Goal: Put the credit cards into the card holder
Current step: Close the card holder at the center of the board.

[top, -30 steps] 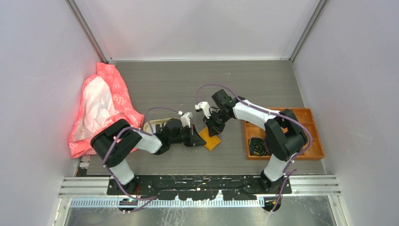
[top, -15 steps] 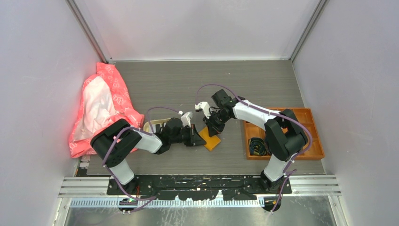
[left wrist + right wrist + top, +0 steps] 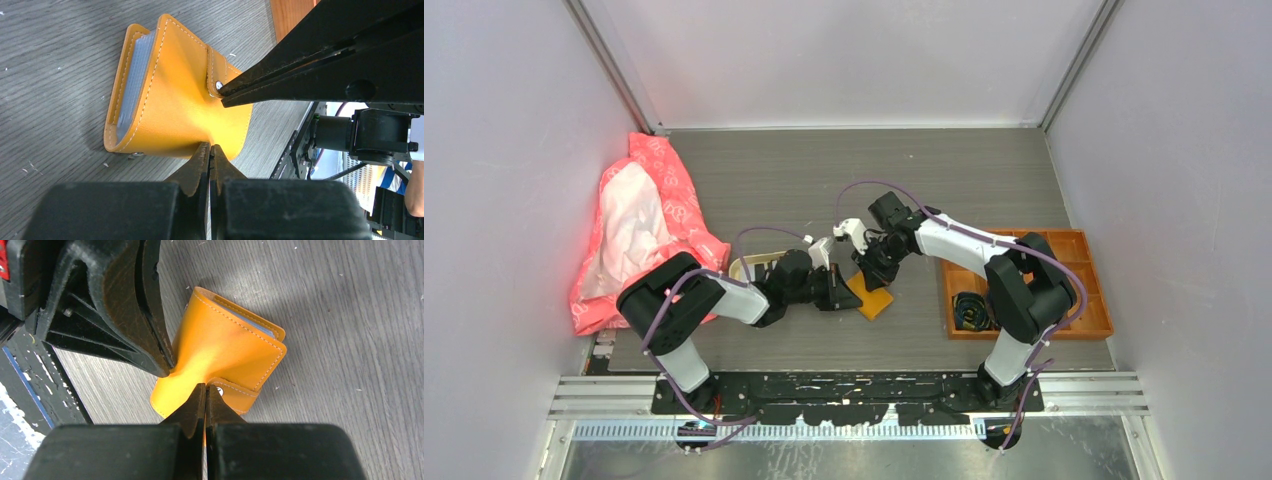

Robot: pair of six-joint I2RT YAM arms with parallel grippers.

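Pinching the card holder (image 3: 170,110) with both hands shut: left hand (image 3: 210,148) on its flap edge, right hand (image 3: 221,94) at the snap tab (image 3: 215,67). Clear plastic sleeves sit inside.

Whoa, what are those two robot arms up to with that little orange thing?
Both arms are handling a small orange card holder on the table. The left tool is shut, pinching one edge of its cover, and the right tool is shut on its snap tab. Clear plastic sleeves sit inside the holder, so they seem to be opening it up.
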